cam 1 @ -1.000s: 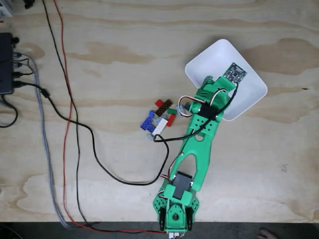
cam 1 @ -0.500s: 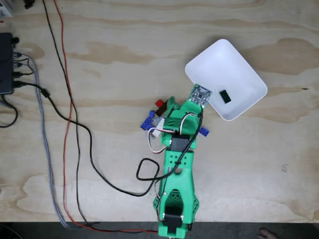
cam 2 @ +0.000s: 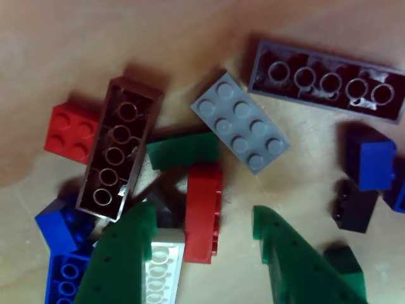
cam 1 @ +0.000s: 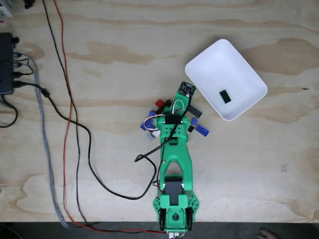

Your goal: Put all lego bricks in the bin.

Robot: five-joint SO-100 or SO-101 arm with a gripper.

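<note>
Fingers (cam 2: 126, 253) of the green gripper (cam 2: 202, 244) rise from the bottom edge of the other view, spread apart and grasping nothing. Between them stands a red brick (cam 2: 204, 212) on its side, with a white brick (cam 2: 161, 269) against the left finger. At about 9 o'clock from the red brick lie blue bricks (cam 2: 63, 228). A long brown plate (cam 2: 119, 149), lying underside up, sits at 10 o'clock, and a small red brick (cam 2: 71, 132) lies just beyond it. A green piece (cam 2: 183, 149) touches the red brick's far end, and a grey brick (cam 2: 239, 121) lies at 1 o'clock. A dark long plate (cam 2: 326, 81), also underside up, lies farthest, toward 2 o'clock. A blue brick (cam 2: 370, 161) and a black brick (cam 2: 354, 206) sit at 3 o'clock.

In the fixed view the arm (cam 1: 174, 164) reaches from the table's (cam 1: 109, 64) near edge up over the brick cluster (cam 1: 159, 107). The bin (cam 1: 209, 64) lies at 1 o'clock from the cluster, near but apart, with one dark brick (cam 1: 226, 95) inside. Cables (cam 1: 75, 129) trail across the table at 9 o'clock.
</note>
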